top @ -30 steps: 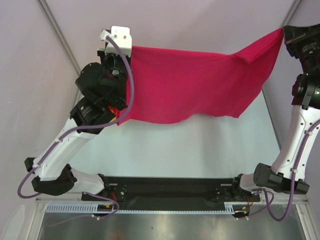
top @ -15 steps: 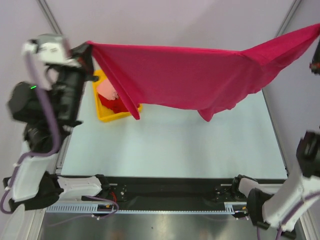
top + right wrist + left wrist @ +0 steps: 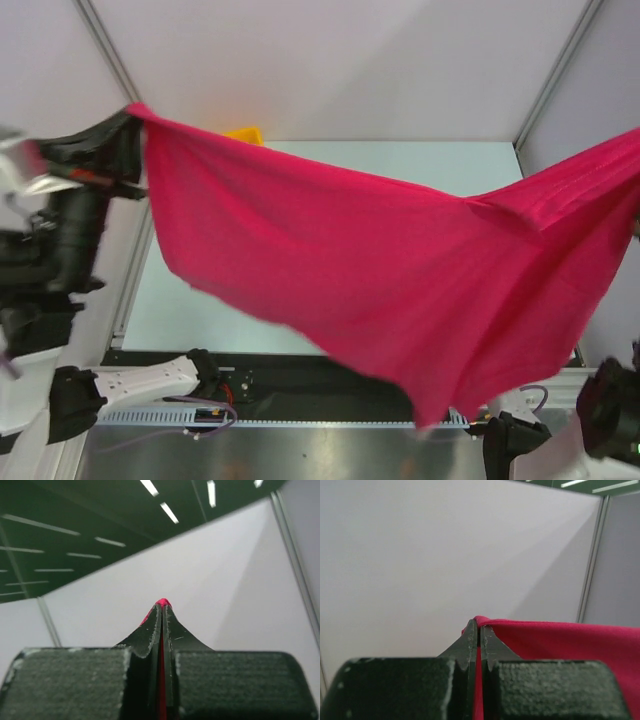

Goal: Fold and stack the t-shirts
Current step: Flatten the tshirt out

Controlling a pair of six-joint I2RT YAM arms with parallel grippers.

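The magenta-crimson t-shirt (image 3: 400, 290) hangs spread in the air, stretched between both arms high above the table and close to the top camera. My left gripper (image 3: 128, 118) is shut on its left corner; in the left wrist view (image 3: 480, 626) the cloth (image 3: 560, 650) runs off to the right. My right gripper (image 3: 162, 605) is shut on the other corner, out of the top view past the right edge; only a sliver of cloth (image 3: 162, 601) shows at its tips. The bright red and salmon-pink shirts are hidden behind the spread shirt.
A corner of the yellow bin (image 3: 246, 133) shows above the shirt at the table's far left. The pale table (image 3: 420, 160) shows behind and below the cloth. Enclosure walls and posts (image 3: 555, 70) stand on both sides.
Both arms have risen and moved toward the camera and further apart, lifting the shirt. The cloth now covers most of the table and the bin; the right gripper left the top view.
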